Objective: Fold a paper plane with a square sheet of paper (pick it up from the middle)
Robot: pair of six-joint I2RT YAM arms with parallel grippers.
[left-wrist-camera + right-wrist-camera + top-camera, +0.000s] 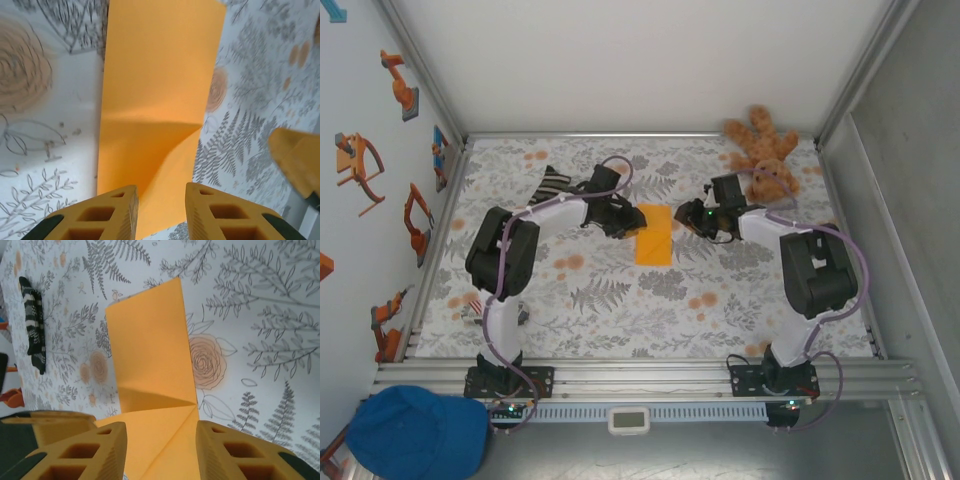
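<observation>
1. The square sheet of paper (653, 236) lies flat on the floral table cover (620, 300), midway between the two arms. It is already doubled into a narrow rectangle running near to far.
2. The left gripper (623, 222) sits at the sheet's left edge and the right gripper (688, 222) at its right edge. They face each other across the paper, which I judge suits working both sides of the centre fold at once.
3. In its own wrist view the left gripper (161, 192) has its jaws spread. The paper (160, 85) passes through the gap below them and nothing is pinched.
4. The right gripper (161, 427) is likewise spread over the paper (150, 350), gripping nothing.
5. Each wrist view shows a crease across the sheet and a slanted flap close to the jaws. This is possibly a corner turned in for the nose, but the flap is cut off at the bottom edge.
6. Whether any fingertip touches the paper I cannot tell, because in the top view the gripper bodies cover that contact.
7. The striped sock (552, 185) at the far left and the teddy bear (763, 155) at the far right lie well apart from the sheet, leaving the working area free.
</observation>
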